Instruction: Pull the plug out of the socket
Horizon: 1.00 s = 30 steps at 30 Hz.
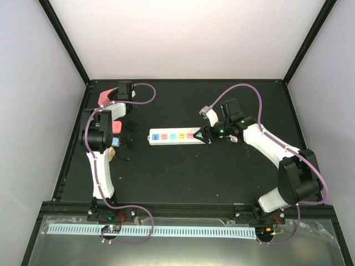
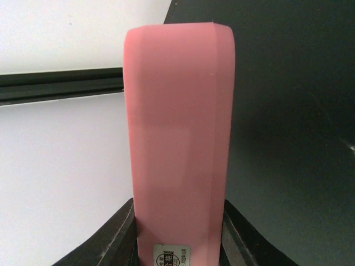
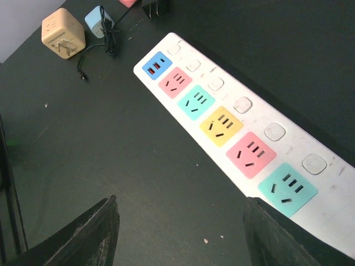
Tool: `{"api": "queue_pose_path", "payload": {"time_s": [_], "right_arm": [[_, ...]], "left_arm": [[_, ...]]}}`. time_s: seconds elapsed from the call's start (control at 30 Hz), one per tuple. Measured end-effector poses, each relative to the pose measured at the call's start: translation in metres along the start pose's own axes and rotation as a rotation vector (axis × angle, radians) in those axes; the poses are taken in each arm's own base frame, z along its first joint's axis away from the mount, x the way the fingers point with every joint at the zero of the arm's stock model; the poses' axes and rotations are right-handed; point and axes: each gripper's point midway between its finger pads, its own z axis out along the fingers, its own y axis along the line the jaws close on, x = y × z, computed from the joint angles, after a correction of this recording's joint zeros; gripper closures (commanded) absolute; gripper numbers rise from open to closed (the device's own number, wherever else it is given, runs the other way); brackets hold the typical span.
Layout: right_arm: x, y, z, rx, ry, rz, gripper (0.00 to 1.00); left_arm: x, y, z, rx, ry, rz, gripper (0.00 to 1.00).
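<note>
The white power strip [image 1: 175,136] lies mid-table; in the right wrist view [image 3: 244,127] all its coloured outlet faces show empty. My left gripper [image 1: 113,101] is at the far left, raised, and shut on a pink plug block [image 1: 105,97]. That block fills the left wrist view [image 2: 177,127], with a finger tight on each side of it [image 2: 177,227]. My right gripper [image 1: 206,134] is open and empty at the strip's right end. In its wrist view [image 3: 183,233] the left finger is over bare table and the right finger [image 3: 272,235] is at the strip's edge.
Left of the strip lie a tan cube adapter [image 3: 62,33], a blue adapter [image 3: 99,21] with a thin black cable, a pink adapter [image 1: 117,127] and a black plug [image 3: 155,6]. Black frame rails edge the dark table [image 1: 183,177].
</note>
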Motion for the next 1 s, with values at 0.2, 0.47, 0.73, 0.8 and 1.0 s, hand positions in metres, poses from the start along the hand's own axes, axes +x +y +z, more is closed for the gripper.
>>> {"api": "queue_pose_path", "payload": {"time_s": [0.2,0.47,0.73,0.8,1.0], "right_arm": [[-0.001,0.0,0.0,0.001,-0.002,-0.004,0.36],[0.001,-0.002,0.002,0.003,0.003,-0.006,0.36],[0.001,-0.002,0.002,0.003,0.003,-0.01,0.35],[0.001,-0.002,0.002,0.003,0.003,-0.01,0.35],[0.001,-0.002,0.002,0.003,0.004,-0.016,0.35]], "left_arm": [[0.0,-0.005,0.011,-0.016,0.013,0.012,0.8],[0.001,-0.006,0.014,-0.001,0.027,-0.022,0.56],[0.007,-0.023,0.013,0.072,0.048,-0.047,0.39],[0.009,-0.027,0.013,0.091,0.052,-0.049,0.31],[0.012,-0.045,0.01,0.168,0.054,-0.057,0.17]]}}
